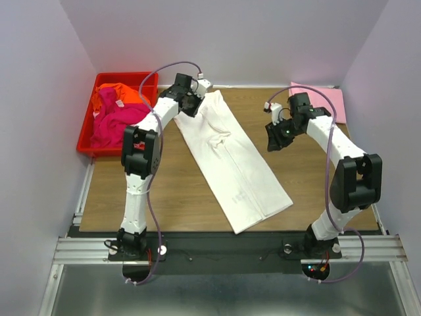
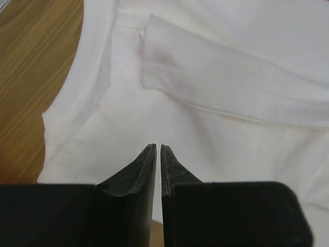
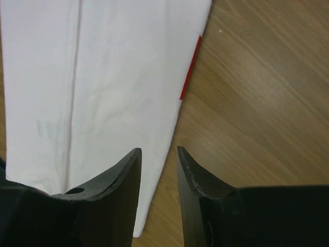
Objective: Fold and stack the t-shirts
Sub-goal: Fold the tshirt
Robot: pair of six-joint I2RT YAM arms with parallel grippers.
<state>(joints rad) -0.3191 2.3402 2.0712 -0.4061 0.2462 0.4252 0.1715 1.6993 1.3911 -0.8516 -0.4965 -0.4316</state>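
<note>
A: From above: found the white t-shirt (image 1: 230,158) folded into a long strip and laid slantwise across the table (image 1: 125,191). Spotted the orange t-shirt (image 1: 117,96) and the magenta t-shirt (image 1: 113,125) heaped in the red bin (image 1: 84,136) at far left. Noted the pink t-shirt (image 1: 327,100) flat at the far right corner.

B: And the grippers there?

A: Placed the left gripper (image 1: 196,99) over the strip's far end and the right gripper (image 1: 273,141) just off its right edge, over bare wood. Could not tell either jaw gap from up there.

B: Left wrist?

A: Saw jaws drawn almost together, only a hairline slit, with no cloth visible between. Made out white cloth below with a folded-over flap, and wood at left.

B: Right wrist?

A: Saw jaws parted narrowly and holding nothing, straddling the shirt's edge: one finger over cloth, the other over wood. Caught a red sliver (image 3: 190,67) along that edge.
</note>
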